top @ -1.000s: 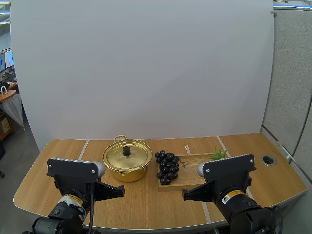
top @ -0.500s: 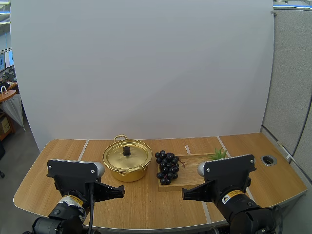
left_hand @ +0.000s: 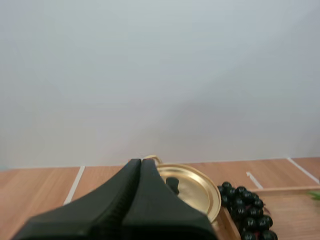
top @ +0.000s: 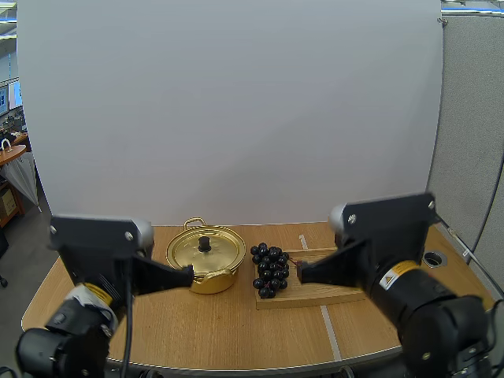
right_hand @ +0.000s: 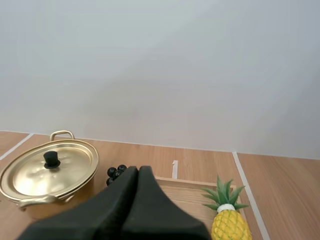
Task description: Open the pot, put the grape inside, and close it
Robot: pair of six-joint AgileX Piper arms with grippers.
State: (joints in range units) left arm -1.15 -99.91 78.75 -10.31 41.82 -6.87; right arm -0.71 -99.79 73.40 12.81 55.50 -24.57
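1. High view: the gold pot (top: 193, 282) sits on the table (top: 236, 331) with its lid (top: 206, 256) on. The bunch of grapes (top: 270, 270) lies on the wooden tray (top: 315, 293), just right of the pot. The left gripper (top: 189, 275) points at the pot's near side and the right gripper (top: 301, 272) at the grapes. The right arm covers the tray's right end.
2. Left wrist view: the left gripper is clenched on nothing, its fingers pressed into one dark wedge before the lid, with the grapes beside the pot.
3. Right wrist view: the right gripper is likewise clenched and empty, its tip near the grapes. A toy pineapple (right_hand: 230, 220) stands on the tray, and the lid's black knob (right_hand: 51, 159) is plain.
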